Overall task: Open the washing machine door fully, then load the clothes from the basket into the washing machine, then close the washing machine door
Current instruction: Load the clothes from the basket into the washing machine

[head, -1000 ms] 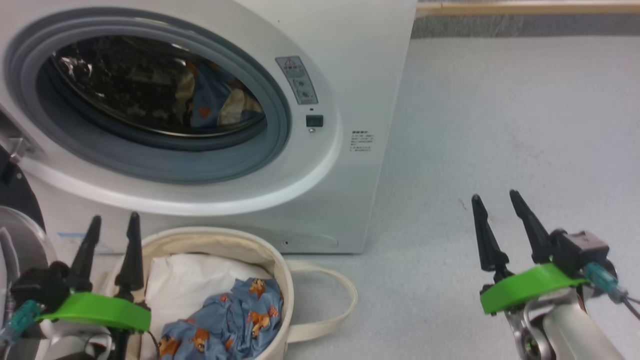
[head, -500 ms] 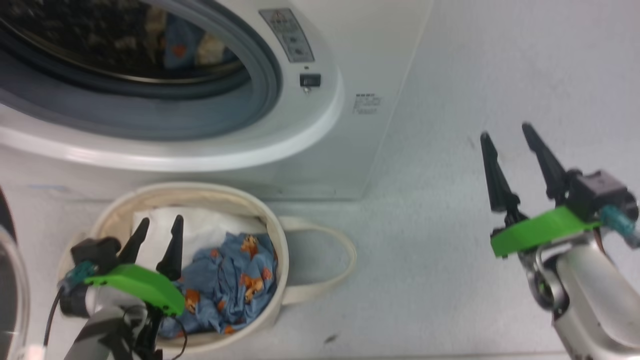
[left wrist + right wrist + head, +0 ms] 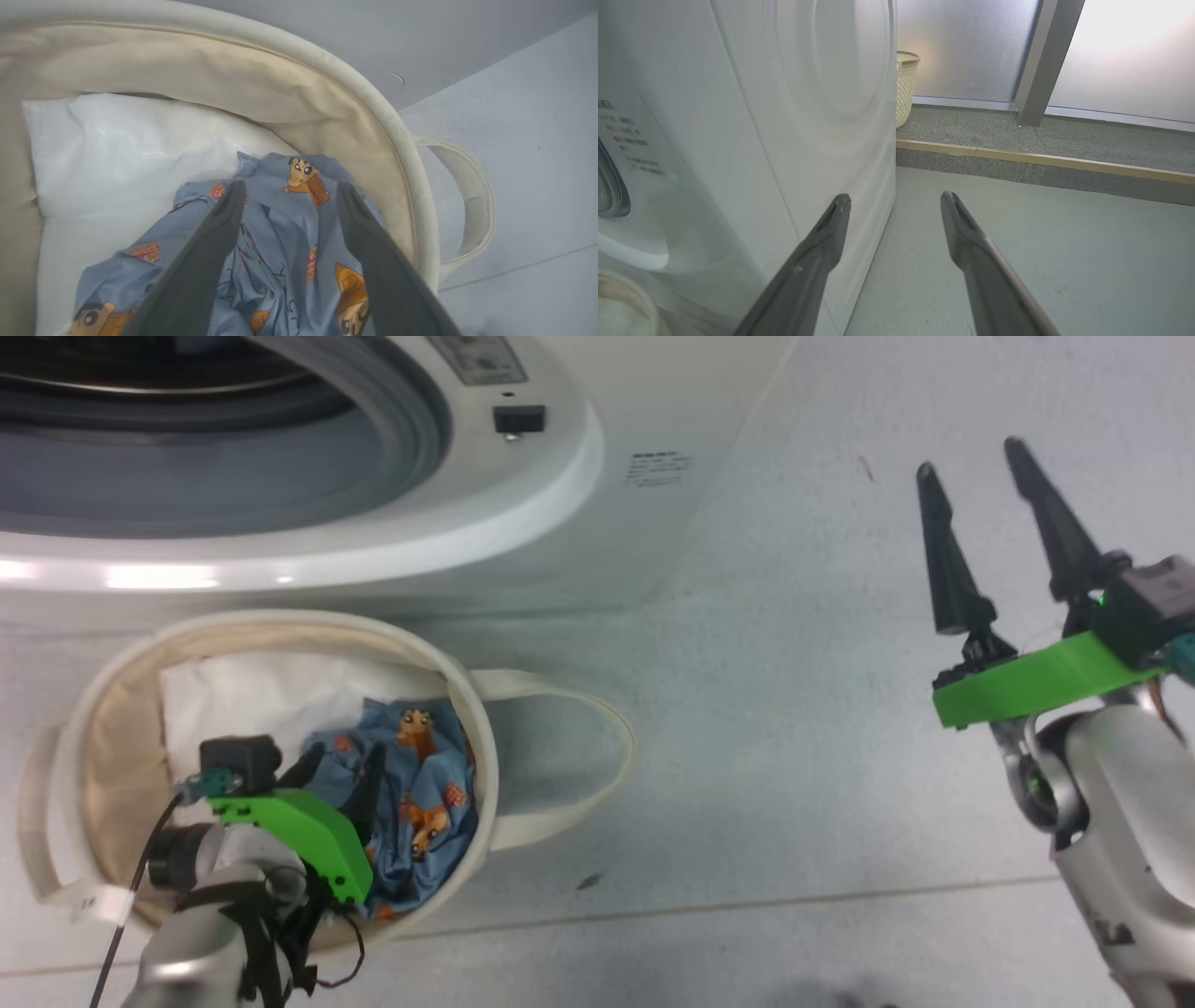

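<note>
pale grey floor (image 3: 794,709), with the washer (image 3: 523,551) standing on it, its mouth uncovered. the basket (image 3: 280,625) sits just in front, holding the clothes (image 3: 420,775) beside a white bundle (image 3: 243,695). my left gripper (image 3: 344,758) is spread wide, fingers dipped into the basket over the clothes, gripping nothing. my right gripper (image 3: 969,459) hangs wide apart and empty above the floor, right of the washer.

No words can be read.
The small print (image 3: 659,469) on the washing machine (image 3: 569,555) is too blurry to make out.
</note>
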### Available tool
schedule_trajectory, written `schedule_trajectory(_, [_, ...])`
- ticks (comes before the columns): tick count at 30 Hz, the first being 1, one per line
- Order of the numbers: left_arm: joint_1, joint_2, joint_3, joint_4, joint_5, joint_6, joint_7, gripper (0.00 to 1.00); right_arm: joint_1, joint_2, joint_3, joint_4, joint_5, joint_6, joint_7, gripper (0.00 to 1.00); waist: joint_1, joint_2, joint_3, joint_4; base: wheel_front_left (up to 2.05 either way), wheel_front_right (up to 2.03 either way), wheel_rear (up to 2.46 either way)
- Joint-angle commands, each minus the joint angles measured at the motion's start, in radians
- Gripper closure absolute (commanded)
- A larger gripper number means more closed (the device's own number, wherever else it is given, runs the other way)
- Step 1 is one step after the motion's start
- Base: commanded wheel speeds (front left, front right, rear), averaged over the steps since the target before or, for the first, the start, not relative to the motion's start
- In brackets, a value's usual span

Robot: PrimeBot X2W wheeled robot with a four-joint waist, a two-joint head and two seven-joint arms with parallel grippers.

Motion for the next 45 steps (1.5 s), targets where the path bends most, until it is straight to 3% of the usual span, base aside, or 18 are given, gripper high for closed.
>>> schedule_trajectory(1, [-0.007,0.034,0.006,0.005,-0.010,-0.006,0.005,0.00,-0.003,-0.019,0.006,-0.035,-0.012,0.000,-0.012,0.00,-0.0001,0.0000,0.023,-0.014,0.00,0.00,0.00])
schedule_trajectory(9, [-0.020,0.041,-0.140,0.042,-0.054,-0.006,0.097,0.00,-0.014,-0.022,0.010,-0.055,-0.017,0.000,-0.010,0.00,-0.0001,0.0000,0.060,-0.041,0.00,0.00,0.00])
schedule_trajectory(15, [-0.053,0.063,-0.223,0.072,-0.084,-0.006,0.231,0.00,-0.012,-0.019,-0.002,-0.085,-0.028,0.000,0.000,0.00,-0.0001,0.0000,0.102,-0.060,0.00,0.00,0.00])
schedule_trajectory(27, [-0.142,0.102,-0.327,0.097,-0.102,-0.006,0.310,0.00,0.003,-0.003,-0.033,-0.148,-0.058,0.000,0.017,0.00,-0.0001,0.0000,0.169,-0.089,0.00,0.00,0.00])
schedule_trajectory(30, [-0.145,0.109,-0.330,0.112,-0.108,0.003,0.374,0.00,0.008,0.001,-0.036,-0.156,-0.062,0.000,0.021,0.00,-0.0001,0.0000,0.174,-0.097,0.00,0.00,0.00])
schedule_trajectory(31, [-0.146,0.110,-0.333,0.115,-0.109,0.005,0.393,0.05,0.010,0.003,-0.039,-0.158,-0.063,0.000,0.021,0.00,-0.0001,0.0000,0.175,-0.099,0.00,0.00,0.00])
schedule_trajectory(32, [-0.150,0.109,-0.334,0.116,-0.109,0.005,0.395,0.29,0.011,0.004,-0.042,-0.160,-0.065,0.000,0.021,0.00,-0.0001,0.0000,0.175,-0.100,0.00,0.00,0.00])
schedule_trajectory(33, [-0.156,0.107,-0.332,0.116,-0.112,0.003,0.382,1.00,0.013,0.005,-0.045,-0.161,-0.066,0.000,0.020,0.00,-0.0001,0.0000,0.176,-0.100,0.00,0.00,0.00])
schedule_trajectory(45, [-0.149,0.080,-0.325,0.119,-0.145,-0.005,0.192,1.00,0.016,0.024,-0.042,-0.132,-0.051,0.000,0.005,0.00,-0.0001,0.0000,0.110,-0.070,0.00,0.00,0.00])
